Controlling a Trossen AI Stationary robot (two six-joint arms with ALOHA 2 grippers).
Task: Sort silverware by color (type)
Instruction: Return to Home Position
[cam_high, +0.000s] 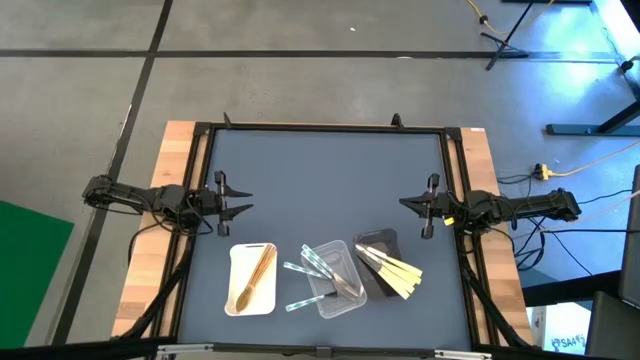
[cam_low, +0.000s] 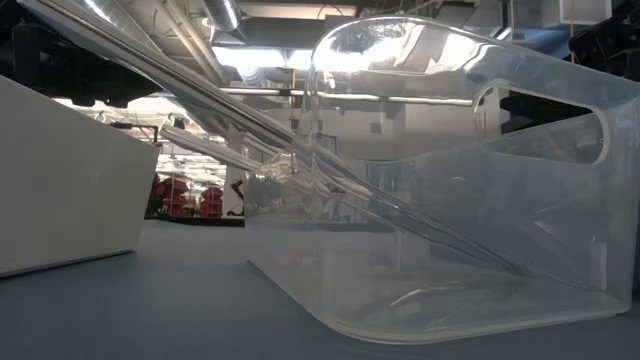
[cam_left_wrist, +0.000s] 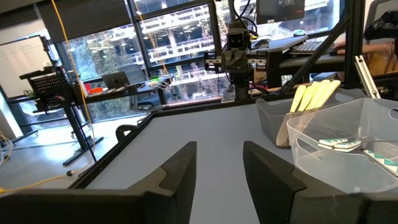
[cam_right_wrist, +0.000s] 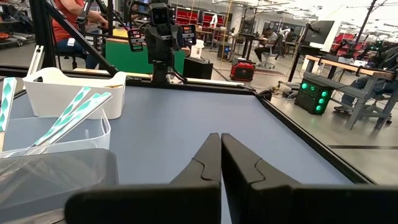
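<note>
Three trays sit in a row on the big gray table (cam_high: 320, 170), and all the silverware is in them. The white tray (cam_high: 240, 256) holds the brown wooden pieces (cam_high: 258, 278), the clear tray (cam_high: 335, 308) in the middle holds the shiny metal pieces (cam_high: 318, 262) with green-and-white patterned handles poking over its side, and the black tray (cam_high: 380, 240) just beside it holds the pale yellow pieces (cam_high: 395, 272), which stick out past its edge. My left pincer (cam_high: 244, 202) hangs over the table's left side, fingers apart and empty, and my right pincer (cam_high: 403, 203) hangs over the right side, fingers pressed together and empty.
</note>
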